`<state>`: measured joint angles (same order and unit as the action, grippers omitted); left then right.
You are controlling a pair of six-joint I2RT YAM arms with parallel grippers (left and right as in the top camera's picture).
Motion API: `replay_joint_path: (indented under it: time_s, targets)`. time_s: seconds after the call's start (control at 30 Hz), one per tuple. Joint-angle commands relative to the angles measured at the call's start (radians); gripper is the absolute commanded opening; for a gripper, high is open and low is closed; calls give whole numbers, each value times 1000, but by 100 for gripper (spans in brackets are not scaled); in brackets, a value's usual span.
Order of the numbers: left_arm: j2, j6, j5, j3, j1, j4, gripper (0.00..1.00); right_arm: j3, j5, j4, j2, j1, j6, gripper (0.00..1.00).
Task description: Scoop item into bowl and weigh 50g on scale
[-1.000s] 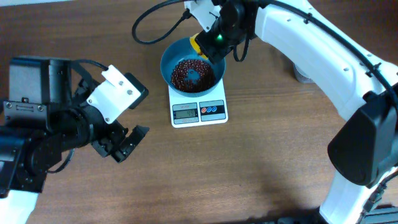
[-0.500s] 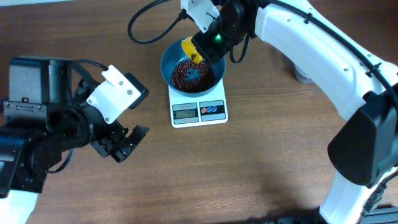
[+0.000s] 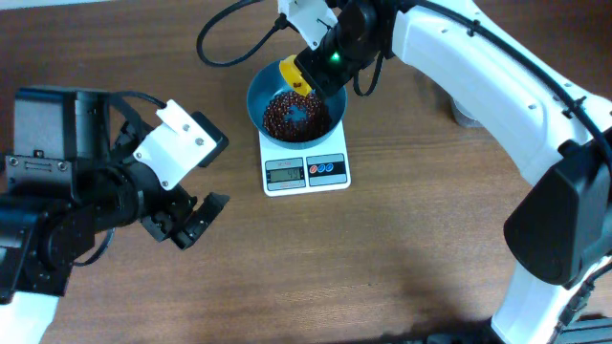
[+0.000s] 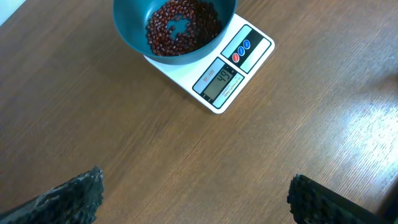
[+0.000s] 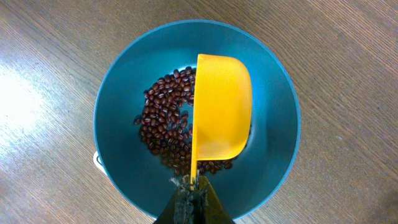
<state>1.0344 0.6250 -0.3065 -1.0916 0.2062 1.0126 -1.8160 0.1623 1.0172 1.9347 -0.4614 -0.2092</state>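
The teal-blue bowl (image 3: 273, 127) stands on the white scale (image 3: 306, 170) at the table's far middle, with reddish-brown beans (image 3: 292, 112) in its bottom. The bowl (image 4: 127, 31), beans (image 4: 180, 28) and scale (image 4: 230, 74) also show in the left wrist view. My right gripper (image 3: 311, 72) is shut on the handle of a yellow scoop (image 3: 290, 73) held over the bowl's back rim. In the right wrist view the scoop (image 5: 221, 115) is turned on its side above the beans (image 5: 163, 127) in the bowl (image 5: 118, 106), gripper (image 5: 194, 190) at its handle. My left gripper (image 3: 196, 218) is open and empty at the left.
The scale's display (image 4: 219, 81) shows digits too small to read surely, beside three round buttons (image 4: 241, 50). A grey object (image 3: 464, 117) lies at the far right, partly under the right arm. Bare wood table (image 3: 382, 268) spreads in front of the scale.
The right gripper with the yellow scoop shifted a little left and to the front over the bowl's rim a second ago, then stayed still. The left arm has not moved.
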Motion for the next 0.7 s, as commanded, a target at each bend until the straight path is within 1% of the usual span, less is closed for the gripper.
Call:
replay_joint_path:
  time_s: [0.0, 0.67]
  targets:
    - [0, 12, -1, -18, -5, 0, 99, -26, -8, -4, -26, -8, 1, 4]
    - [0, 12, -1, -18, -5, 0, 99, -21, 18, -18, -15, -2, 1, 4]
